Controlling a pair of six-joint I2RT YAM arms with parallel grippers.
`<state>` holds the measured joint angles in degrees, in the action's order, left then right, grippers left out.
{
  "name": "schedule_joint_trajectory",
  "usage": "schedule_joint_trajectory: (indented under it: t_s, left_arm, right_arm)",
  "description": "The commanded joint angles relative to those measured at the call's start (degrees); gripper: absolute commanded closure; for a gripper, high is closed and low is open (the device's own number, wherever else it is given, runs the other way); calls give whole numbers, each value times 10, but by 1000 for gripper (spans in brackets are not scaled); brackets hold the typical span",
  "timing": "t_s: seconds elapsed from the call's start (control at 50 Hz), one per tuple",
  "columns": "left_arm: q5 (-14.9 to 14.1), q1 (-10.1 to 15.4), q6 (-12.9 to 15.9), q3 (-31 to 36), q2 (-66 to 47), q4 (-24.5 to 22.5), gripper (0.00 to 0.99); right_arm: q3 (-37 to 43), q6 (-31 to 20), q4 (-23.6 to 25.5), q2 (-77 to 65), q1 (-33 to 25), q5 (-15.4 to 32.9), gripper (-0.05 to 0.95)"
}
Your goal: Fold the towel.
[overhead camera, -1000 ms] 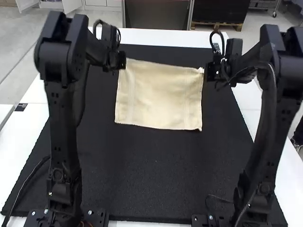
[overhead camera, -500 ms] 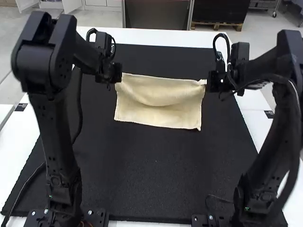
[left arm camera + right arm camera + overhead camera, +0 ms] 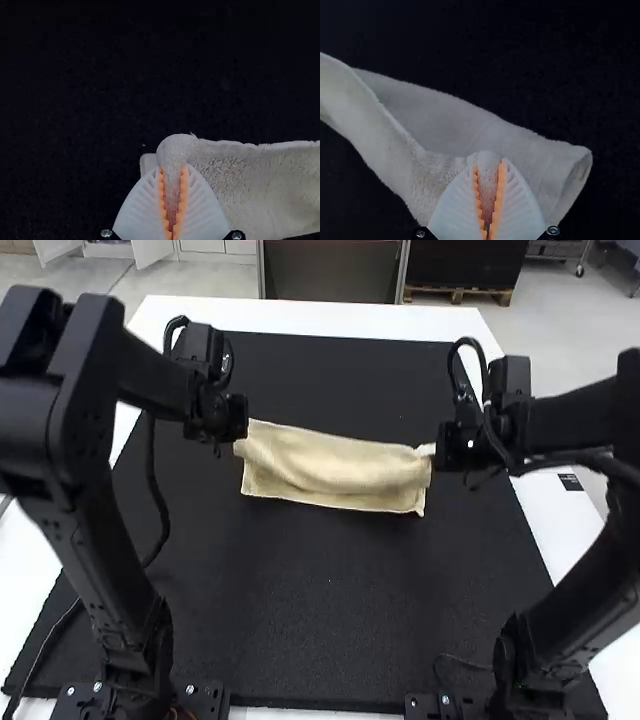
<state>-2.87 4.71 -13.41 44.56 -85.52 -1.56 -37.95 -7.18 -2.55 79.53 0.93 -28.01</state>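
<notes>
You have the cream, rectangular cloth towel [image 3: 335, 462] on the far half of the black mat [image 3: 325, 610], partly raised and curving over its flat near strip, so the fold looks underway. Your left gripper [image 3: 173, 167] is closed to the cloth's thickness on a pinch near one end of the raised edge; your right gripper [image 3: 488, 164] is drawn in likewise near the other end. That edge is about level between them, but if you advance both without keeping them even, the fold could land skewed. The gathered cloth at your right gripper could leave a lump or slip if you pull hard, and sweeping too low could drag the bottom layer. The towel sits well inside the mat's left and right edges, and you have ample room toward its near edge to lay the cloth down.
</notes>
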Motion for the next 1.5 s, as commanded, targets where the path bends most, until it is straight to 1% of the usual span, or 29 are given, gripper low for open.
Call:
schedule_joint_trajectory:
  t_s: [0.0, 0.08, 0.12, 0.2, 0.38, 0.44, 0.54, 0.62, 0.7, 0.94, 0.98, 1.04, 1.06, 1.1, 1.32, 1.38, 1.4, 1.42, 1.44, 1.46, 1.48]
  left_arm:
    - [-1, -4, -7, -31, 28, -46, 970]
    - [-1, -4, -7, -44, 19, -77, 970]
    - [0, -4, -7, -47, 10, -88, 970]
    - [0, -3, -7, -46, -18, -102, 970]
    - [1, -5, -6, -38, -75, -141, 970]
    - [1, -4, -6, -32, -91, -151, 970]
    - [1, -4, -5, -24, -113, -167, 970]
    - [1, -4, -5, -19, -126, -182, 970]
    - [1, -4, -5, -14, -139, -197, 970]
    - [1, -4, 0, -4, -180, -211, 970]
    - [1, -4, 0, -5, -185, -221, 970]
    - [1, -3, 0, -7, -193, -226, 970]
    - [1, -3, 0, -7, -197, -229, 970]
    - [0, -4, 1, -7, -200, -228, 970]
    - [-1, -3, 3, -8, -212, -230, 954]
    - [-1, -3, 4, -7, -216, -231, 903]
    - [-1, -3, 4, -8, -218, -233, 869]
    - [-1, -4, 4, -7, -219, -233, 756]
    - [-1, -3, 4, -6, -219, -232, 630]
    - [-1, -3, 5, -6, -218, -231, 497]
    - [-1, -3, 5, -5, -219, -230, 407]
  right_arm:
    - [24, 32, -52, -30, 7, 16, 923]
    - [31, 54, -113, -18, 14, 29, 923]
    - [32, 55, -138, -5, 18, 34, 923]
    - [26, 54, -171, 34, 18, 43, 923]
    - [-5, 47, -186, 105, 20, 48, 923]
    - [-7, 42, -190, 123, 20, 57, 923]
    - [-5, 39, -209, 135, 18, 61, 923]
    - [-2, 34, -235, 143, 16, 71, 923]
    - [-2, 28, -245, 163, 14, 74, 923]
    - [3, 6, -248, 194, 5, 81, 923]
    - [6, 2, -256, 196, 5, 81, 923]
    - [16, -3, -282, 199, 5, 81, 923]
    - [19, -2, -298, 201, 4, 83, 923]
    - [19, -1, -309, 204, 3, 87, 923]
    - [26, -6, -311, 230, -12, 89, 923]
    - [26, -6, -311, 232, -14, 88, 920]
    - [26, -6, -312, 233, -15, 88, 918]
    - [26, -3, -316, 233, -15, 88, 905]
    - [26, -2, -318, 233, -16, 87, 852]
    - [25, -2, -320, 233, -17, 87, 766]
    - [24, -2, -320, 232, -16, 86, 577]
